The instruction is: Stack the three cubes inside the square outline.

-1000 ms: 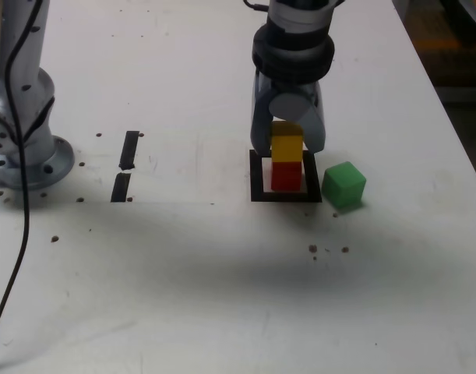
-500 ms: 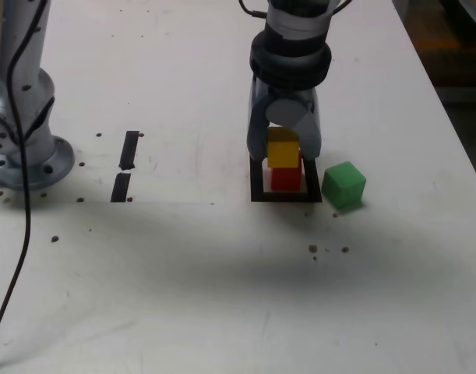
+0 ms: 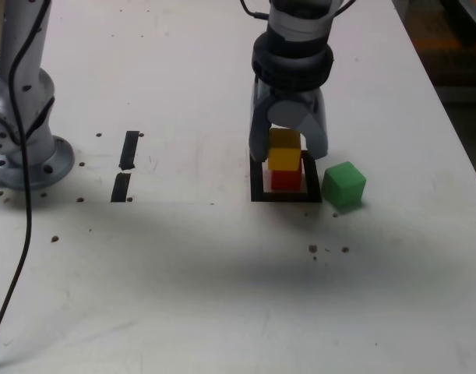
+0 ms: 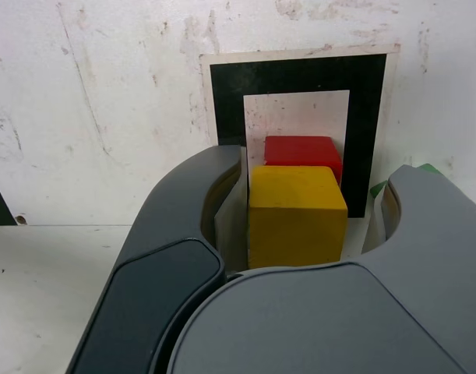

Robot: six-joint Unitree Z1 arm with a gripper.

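The yellow cube (image 3: 284,153) sits on the red cube (image 3: 286,180) inside the black square outline (image 3: 284,196). My gripper (image 3: 289,154) hangs straight down over this stack, a finger on either side of the yellow cube. In the wrist view the yellow cube (image 4: 296,214) fills the space between the fingers (image 4: 183,210), with the red cube (image 4: 301,148) and the outline (image 4: 300,76) beyond it. One pad lies against the yellow cube, while a narrow gap shows at the other, so the gripper is open. The green cube (image 3: 344,184) rests on the table just outside the outline, on the exterior view's right; only a sliver of the green cube (image 4: 422,167) shows in the wrist view.
The arm's grey base (image 3: 19,152) stands at the exterior view's left, with a black cable (image 3: 23,234) running down from it. Two short black strips (image 3: 126,166) lie between the base and the outline. The white table's right edge (image 3: 456,125) borders a dark floor.
The yellow cube has come down a little onto the red cube. The fingers have spread slightly wider around it. The green cube has not moved.
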